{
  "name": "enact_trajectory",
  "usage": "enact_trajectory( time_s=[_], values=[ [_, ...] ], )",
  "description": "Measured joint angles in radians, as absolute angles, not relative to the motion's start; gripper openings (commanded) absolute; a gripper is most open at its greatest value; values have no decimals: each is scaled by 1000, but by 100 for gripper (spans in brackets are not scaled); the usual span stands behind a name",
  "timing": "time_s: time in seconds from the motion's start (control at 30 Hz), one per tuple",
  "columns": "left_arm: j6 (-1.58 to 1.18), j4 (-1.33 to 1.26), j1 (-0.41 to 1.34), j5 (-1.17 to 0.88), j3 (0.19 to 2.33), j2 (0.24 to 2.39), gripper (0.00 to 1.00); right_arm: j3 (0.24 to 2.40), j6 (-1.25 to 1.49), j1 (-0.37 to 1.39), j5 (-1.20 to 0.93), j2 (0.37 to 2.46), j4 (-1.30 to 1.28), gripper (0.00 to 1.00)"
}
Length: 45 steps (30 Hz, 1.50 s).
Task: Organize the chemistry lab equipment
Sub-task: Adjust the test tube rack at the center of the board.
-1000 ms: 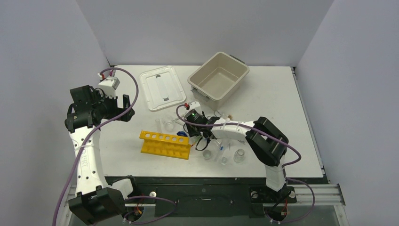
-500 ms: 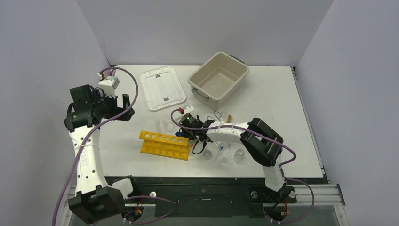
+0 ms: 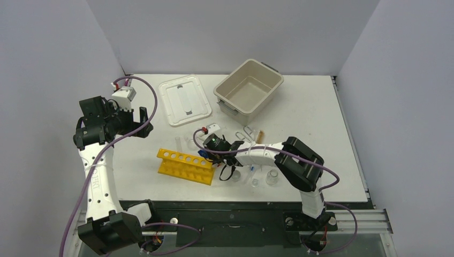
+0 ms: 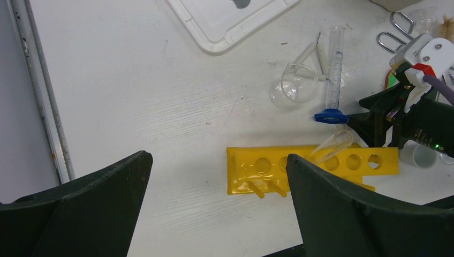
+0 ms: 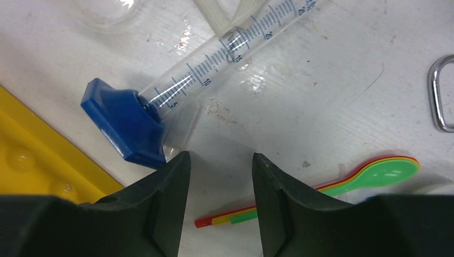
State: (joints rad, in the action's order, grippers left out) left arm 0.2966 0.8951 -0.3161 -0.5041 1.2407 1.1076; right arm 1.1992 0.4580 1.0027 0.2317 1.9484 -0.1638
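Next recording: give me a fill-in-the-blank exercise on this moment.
The base of the clear graduated cylinder is ___. The holed plastic tube rack is coloured ___. The left hand is ___, with nothing between its fingers.
Missing words: blue; yellow; open.

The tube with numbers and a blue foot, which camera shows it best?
The right wrist view: the tube lies close up, its numbers readable. The left wrist view shows it whole but small, beside a beaker. The top view shows mainly a blue speck by the yellow rack.
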Motion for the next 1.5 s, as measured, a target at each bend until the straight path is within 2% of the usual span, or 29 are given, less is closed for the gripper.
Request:
enact_trajectory(
  time_s=[0.07, 0.23, 0.47, 0.6, 0.7, 0.8, 0.87, 1.5],
  values=[
    [297, 896, -316, -504, 1241, 1108, 97, 1199, 458, 1016, 231, 1948, -164, 39],
    [298, 896, -316, -501, 1241, 1108, 97, 1199, 458, 1031, 231, 1948, -164, 24],
    [300, 896, -316, -500, 1241, 1107, 97, 1199, 462, 1020, 248, 1949, -165, 18],
    [300, 896, -316, -500, 1241, 1107, 97, 1199, 462, 1005, 278, 1948, -166, 23],
    [300, 896, -316, -500, 1241, 1107, 97, 1180, 465, 998, 291, 1923, -165, 33],
    [300, 896, -316, -501, 1241, 1107, 97, 1170, 480, 994, 279, 1880, -162, 46],
    [300, 896, -316, -501, 1241, 1107, 97, 1171, 490, 997, 259, 1858, -144, 49],
    [304, 898, -317, -497, 1242, 1107, 97, 1301, 534, 1081, 222, 1982, -179, 49]
  ],
)
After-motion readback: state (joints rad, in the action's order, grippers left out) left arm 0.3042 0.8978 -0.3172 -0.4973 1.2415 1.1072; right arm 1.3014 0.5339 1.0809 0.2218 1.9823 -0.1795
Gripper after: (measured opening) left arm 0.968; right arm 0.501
